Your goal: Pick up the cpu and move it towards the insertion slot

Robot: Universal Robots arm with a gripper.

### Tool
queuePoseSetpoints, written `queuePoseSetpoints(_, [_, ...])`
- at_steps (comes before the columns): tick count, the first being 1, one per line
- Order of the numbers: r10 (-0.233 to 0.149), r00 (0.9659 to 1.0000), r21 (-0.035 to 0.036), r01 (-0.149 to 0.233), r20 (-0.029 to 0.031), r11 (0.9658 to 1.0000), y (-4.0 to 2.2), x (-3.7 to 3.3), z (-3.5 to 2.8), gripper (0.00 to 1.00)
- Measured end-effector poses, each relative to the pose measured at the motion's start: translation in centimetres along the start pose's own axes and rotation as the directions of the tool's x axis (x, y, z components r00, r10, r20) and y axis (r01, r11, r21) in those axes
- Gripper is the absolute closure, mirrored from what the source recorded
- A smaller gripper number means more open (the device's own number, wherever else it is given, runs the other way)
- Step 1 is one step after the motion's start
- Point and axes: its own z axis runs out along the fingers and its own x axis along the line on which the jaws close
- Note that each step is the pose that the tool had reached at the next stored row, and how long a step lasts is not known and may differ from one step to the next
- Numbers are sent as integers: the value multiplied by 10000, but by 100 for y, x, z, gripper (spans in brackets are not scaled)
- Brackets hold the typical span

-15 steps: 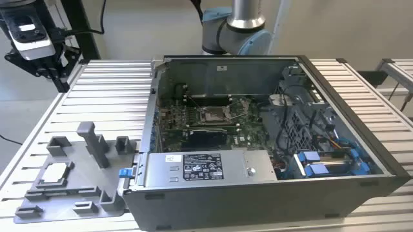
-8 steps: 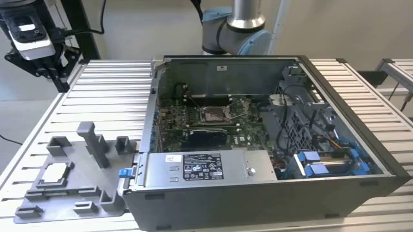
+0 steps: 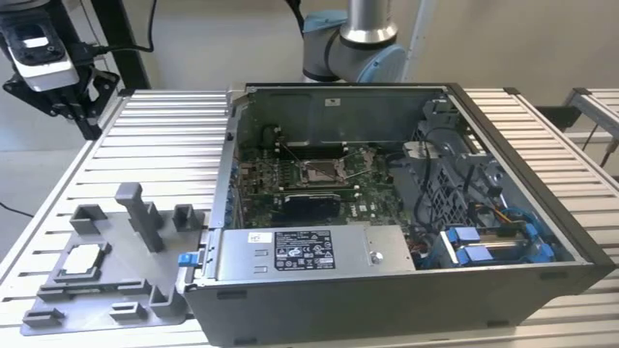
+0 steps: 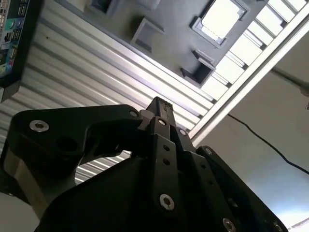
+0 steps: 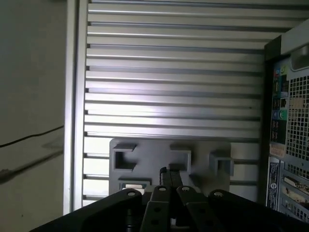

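Observation:
The cpu [image 3: 82, 259] is a pale square plate lying in a recess of the grey plastic fixture [image 3: 126, 290] at the exterior view's left front. In the second wrist view the cpu [image 4: 221, 18] shows bright, far beyond the fingertips. My gripper [image 3: 72, 105] hangs high at the exterior view's far left, well above and behind the fixture. Its black fingers [image 4: 159, 107] are pressed together with nothing between them, as the first wrist view also shows for the gripper [image 5: 170, 175]. The insertion slot [image 3: 322, 172], a shiny frame with a wire lever, sits on the green board inside the open computer case [image 3: 541, 181].
The ribbed aluminium table [image 3: 164, 138] carries the fixture and the case. Upright grey posts [image 3: 145, 217] rise from the fixture near the cpu. A white-labelled metal box [image 3: 300, 250] and blue drive brackets [image 3: 493, 243] line the case's front. The table's edge [image 5: 72, 121] lies beside the gripper.

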Motion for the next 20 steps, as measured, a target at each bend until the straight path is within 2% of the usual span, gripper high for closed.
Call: queuePoseSetpoints(20, [0,10000,0,0,0,10000,-231,131,-6,100])
